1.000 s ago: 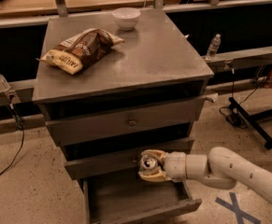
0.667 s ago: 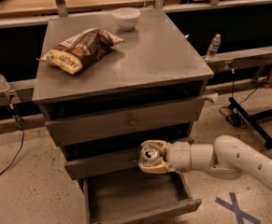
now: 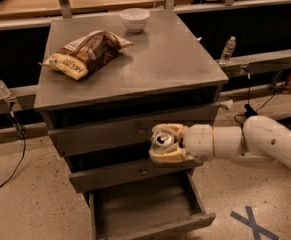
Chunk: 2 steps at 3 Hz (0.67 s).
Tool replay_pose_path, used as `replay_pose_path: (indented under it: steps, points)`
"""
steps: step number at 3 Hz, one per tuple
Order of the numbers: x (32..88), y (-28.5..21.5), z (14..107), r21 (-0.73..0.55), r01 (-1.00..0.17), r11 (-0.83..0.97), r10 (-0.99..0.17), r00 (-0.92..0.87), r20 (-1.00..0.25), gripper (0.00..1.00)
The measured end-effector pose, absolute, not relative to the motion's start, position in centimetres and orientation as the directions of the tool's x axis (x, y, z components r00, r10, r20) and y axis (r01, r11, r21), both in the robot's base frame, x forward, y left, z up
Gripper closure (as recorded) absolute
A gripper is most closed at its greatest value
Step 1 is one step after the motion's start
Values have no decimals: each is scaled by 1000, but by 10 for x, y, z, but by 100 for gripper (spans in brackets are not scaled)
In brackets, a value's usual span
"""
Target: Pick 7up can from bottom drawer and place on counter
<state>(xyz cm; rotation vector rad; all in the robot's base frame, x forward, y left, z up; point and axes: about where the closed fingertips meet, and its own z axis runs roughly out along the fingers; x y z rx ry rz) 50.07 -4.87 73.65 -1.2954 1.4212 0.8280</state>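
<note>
Tool [image 3: 166,143] grasps the 7up can [image 3: 162,138], held above the open bottom drawer [image 3: 140,205], level with the top drawer front.

I see a white bowl [image 3: 135,19]. A brown snack bag [image 3: 85,54] lies near it, front-left. A clear water bottle [image 3: 228,49] stands well right of the bowl, and a blue tape X [image 3: 252,223] lies far in front. The gripper [image 3: 167,143] hangs well in front of the bowl and lower.
</note>
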Motion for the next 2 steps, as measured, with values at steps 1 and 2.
replay_pose_path:
  steps: [1,2]
  points:
    - [529,-54,789,-124,-963,240,-335,38,-942,100]
    - [562,-62,842,-118,-941,316,-386,-14,-922,100]
